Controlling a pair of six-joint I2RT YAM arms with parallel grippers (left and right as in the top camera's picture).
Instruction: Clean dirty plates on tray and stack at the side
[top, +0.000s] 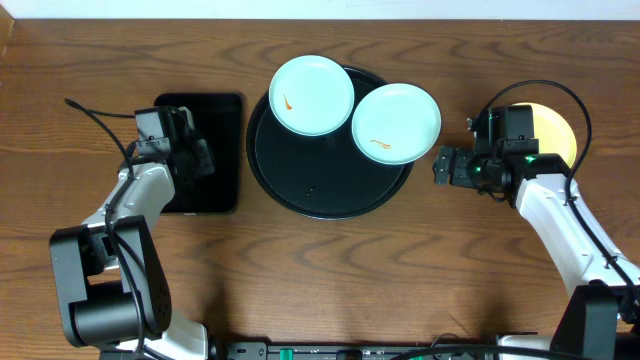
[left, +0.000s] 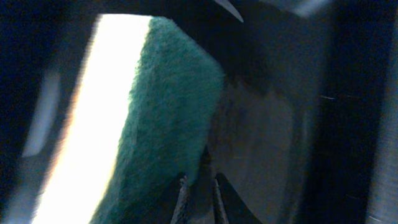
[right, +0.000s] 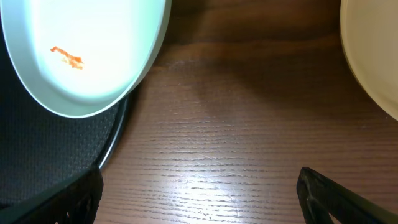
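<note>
Left fingers (top: 200, 156) nearly closed and empty beside a green-faced sponge (left: 168, 112), over the rectangular black tray (top: 216, 108) at the round tray's (top: 320, 188) 9 o'clock. Right fingers (top: 443, 166) spread wide and empty, above bare tabletop (top: 400, 280) at the round tray's 3 o'clock. Two turquoise plates lie on the round tray, each orange-smeared and overhanging the rim: one (top: 312, 95) at 12 o'clock, the other (top: 396, 122) at 2 o'clock. The yellow plate (top: 558, 130) lies on the tabletop at 3 o'clock, partly hidden by the right arm.

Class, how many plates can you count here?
3. A turquoise plate and a second turquoise plate lie on the round tray; the yellow plate sits on the table, partly covered by the right arm.
</note>
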